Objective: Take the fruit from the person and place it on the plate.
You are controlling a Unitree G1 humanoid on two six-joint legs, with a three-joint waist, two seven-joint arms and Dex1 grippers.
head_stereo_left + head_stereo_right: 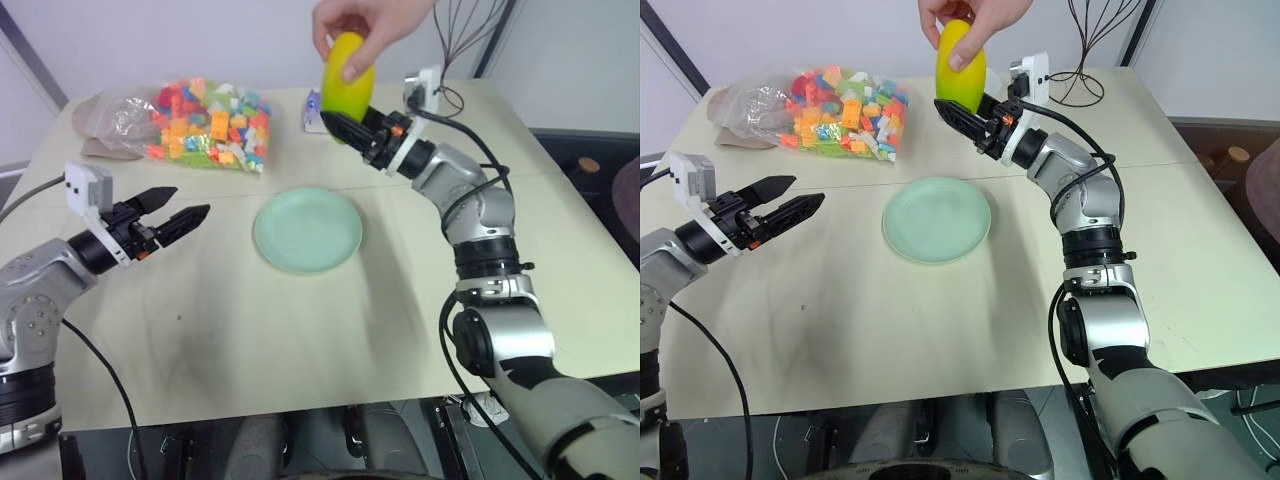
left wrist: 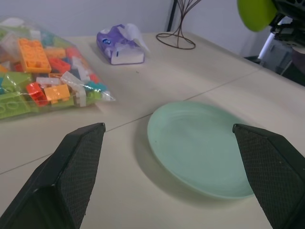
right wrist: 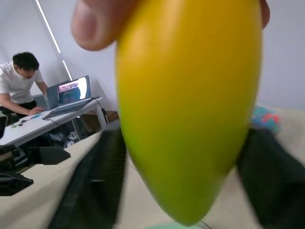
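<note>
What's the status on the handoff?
Right gripper shut on fruit; person's hand holds it too. Left gripper open, idle. Plate free.

fruit handed over above the table

a person's hand (image 1: 970, 18) holds the yellow-green fruit (image 1: 960, 64) from the top while the right gripper (image 1: 962, 117) meets its lower end (fingers closed against it). the left gripper (image 1: 785, 205) hangs open, well apart from the mint plate (image 1: 937, 219); a bag of blocks (image 1: 835, 112) lies behind.
</note>
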